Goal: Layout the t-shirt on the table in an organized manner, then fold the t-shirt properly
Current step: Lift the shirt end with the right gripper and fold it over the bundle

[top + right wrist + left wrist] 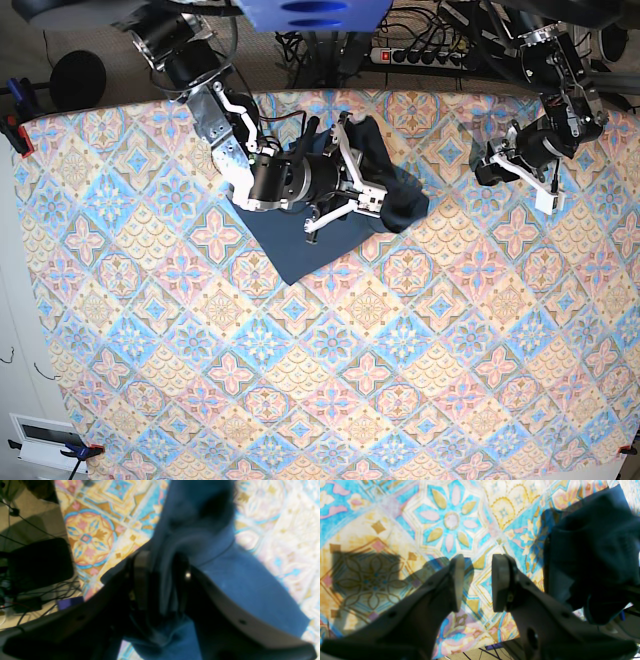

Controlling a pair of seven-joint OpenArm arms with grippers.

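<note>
The t-shirt (330,215) lay bunched near the far middle of the table (300,400), one part flat and the rest heaped, so I judged it was not yet laid out. A fold of it ran between the jaws of the right gripper (161,585); whether they pinched it I could not tell. This arm reached high across the cloth. The left gripper (476,582), narrowly open and empty, hung well apart over bare table, probably waiting.

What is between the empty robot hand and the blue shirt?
Nothing visible. Only bare table lies between the left hand and the t-shirt. The right hand is already at the shirt, with cloth between its fingers.
</note>
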